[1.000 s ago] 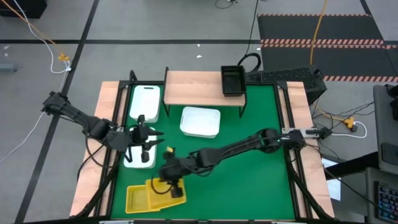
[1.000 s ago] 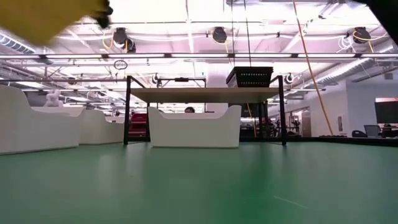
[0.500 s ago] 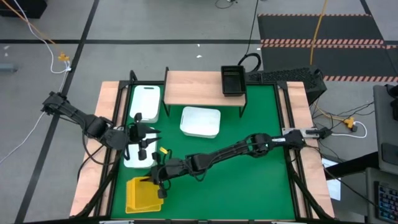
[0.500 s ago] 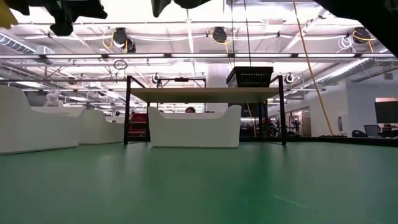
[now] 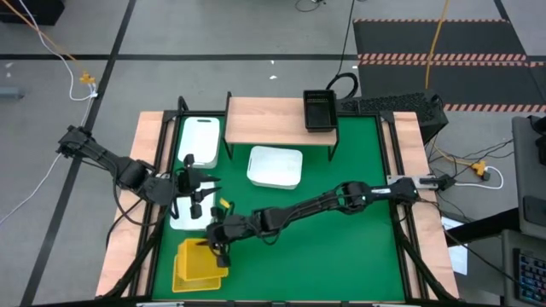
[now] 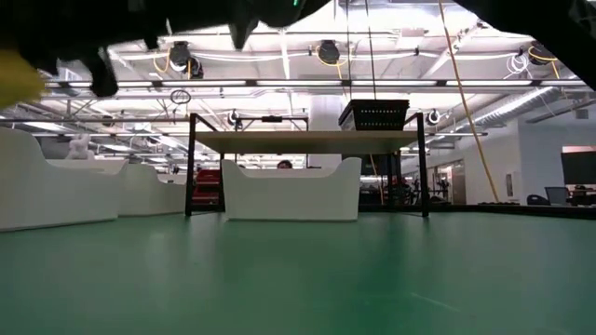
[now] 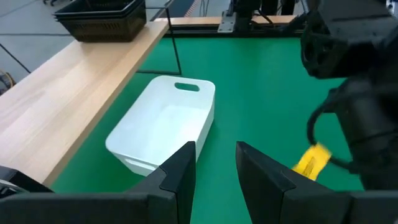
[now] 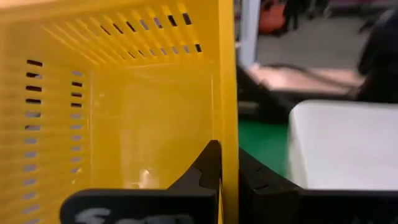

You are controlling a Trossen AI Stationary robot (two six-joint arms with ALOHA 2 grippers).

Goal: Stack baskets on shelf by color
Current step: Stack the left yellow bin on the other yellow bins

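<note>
Over the last second the right gripper [image 5: 220, 249] has shifted a little at the near left corner of the mat, carrying the yellow mesh-sided plastic basket [image 5: 195, 265] with it, so that the basket now sits squarely at the near left of the green mat tabletop [image 5: 341, 239]. Its jaws are shut on the basket's right-hand wall, one finger inside and one outside, a pinch on the rim that suits lifting it whole. The basket holds nothing.

The left gripper [image 5: 198, 192] hovers over the nearer of two white solid plastic baskets [image 5: 189, 213] at the left edge; its fingers [image 7: 180, 174] stand partly apart, gripping nothing, probably waiting its turn. The other white one [image 5: 199, 138] lies beyond it, and a third white basket [image 5: 275, 166] sits empty just in front of the low light-brown wooden shelf [image 5: 264, 121].

On the shelf's right end rests the black mesh-sided basket [image 5: 318, 110], seemingly a nested stack. The rest of the board is bare, so the yellow and white groups are not yet stacked
</note>
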